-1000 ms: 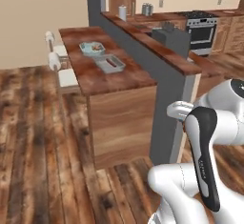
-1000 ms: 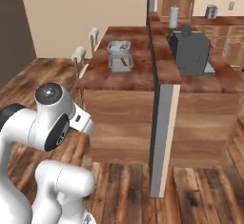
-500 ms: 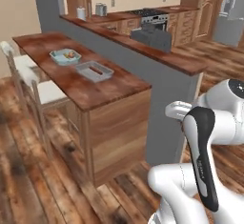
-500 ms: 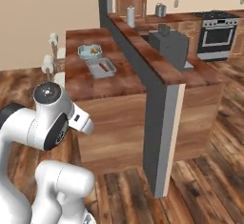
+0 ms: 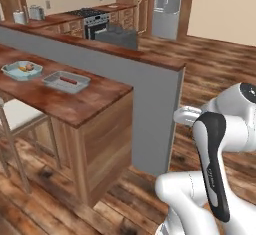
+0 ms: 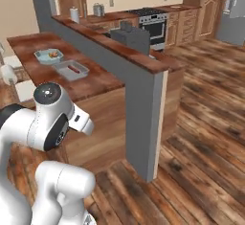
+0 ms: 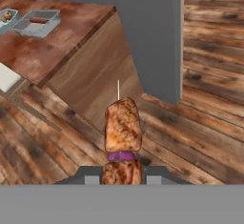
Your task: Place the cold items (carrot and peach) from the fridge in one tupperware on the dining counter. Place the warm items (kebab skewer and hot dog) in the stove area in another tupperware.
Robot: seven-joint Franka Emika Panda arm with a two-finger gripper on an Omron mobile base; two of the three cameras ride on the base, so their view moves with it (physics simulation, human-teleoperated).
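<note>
So the kebab skewer [image 7: 122, 139] is sitting right in the gripper [image 7: 122, 174], jaws clamped snug on its lower chunk. It's got browned, glossy, lumpy pieces of meat with a thin purple slice sandwiched between two of them, and a skinny pale stick poking out past the top piece. In the hand view it's hanging out over the plank floor [image 7: 200, 123], which is dark, streaky, weathered-looking wood.

On the dining counter [image 5: 75, 106], a reddish-brown mottled slab on a plain wood-panel base, there are two shallow rectangular tupperware trays with rounded corners. The grey tupperware [image 5: 66, 81] has the hot dog [image 5: 68, 80] lying in it, a small reddish stick shape. Just beside it, further along the counter, the pale blue tupperware [image 5: 22, 70] holds a couple of small orange-ish bits, too small to tell which is the carrot and which the peach.

Behind the counter runs a flat matte grey divider wall [image 6: 139, 87] capped with the same reddish top. Further back there's a stove [image 6: 152, 23] with a shiny metal front, wood cabinets around it, and a steel-looking fridge [image 5: 167, 6] in the left base view. A pale-cushioned stool [image 5: 17, 116] sits at the counter's near side.
</note>
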